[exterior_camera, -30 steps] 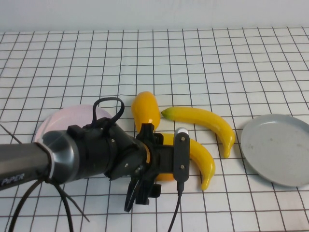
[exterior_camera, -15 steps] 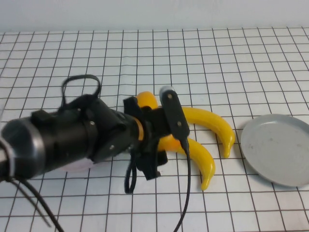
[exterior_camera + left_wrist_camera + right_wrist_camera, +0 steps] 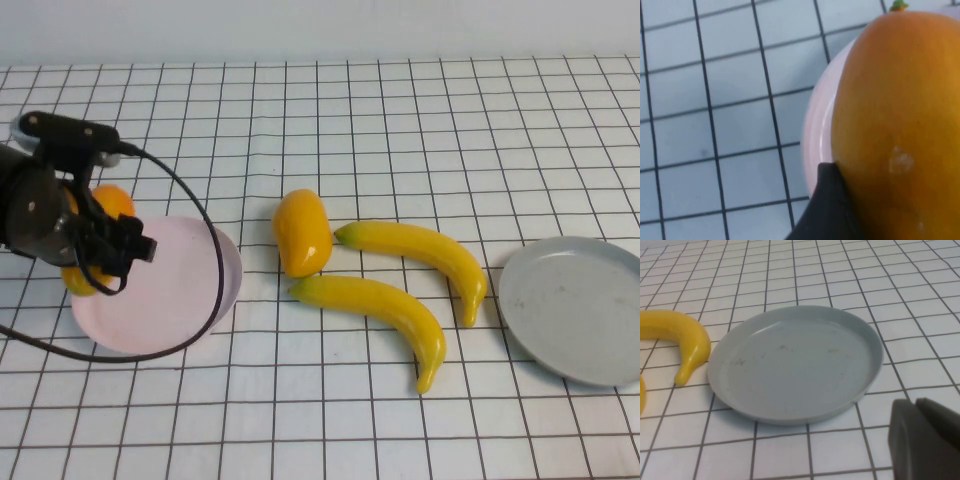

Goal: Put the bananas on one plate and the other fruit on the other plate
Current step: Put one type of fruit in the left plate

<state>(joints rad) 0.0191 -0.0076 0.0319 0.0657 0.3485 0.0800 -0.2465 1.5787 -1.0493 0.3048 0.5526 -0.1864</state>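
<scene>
Left arm reaching in from the left edge of the high view, wrist bent downward, a black cable looping off it toward the lower left. Left gripper point(image 3: 85, 245) at the middle left of the frame, clamped on an orange-yellow fruit point(image 3: 895, 125), one dark finger point(image 3: 832, 210) pressed against its side. Right gripper point(image 3: 925, 440) shut, dark fingers together at the lower right of the right wrist view; right arm outside the high view.
</scene>
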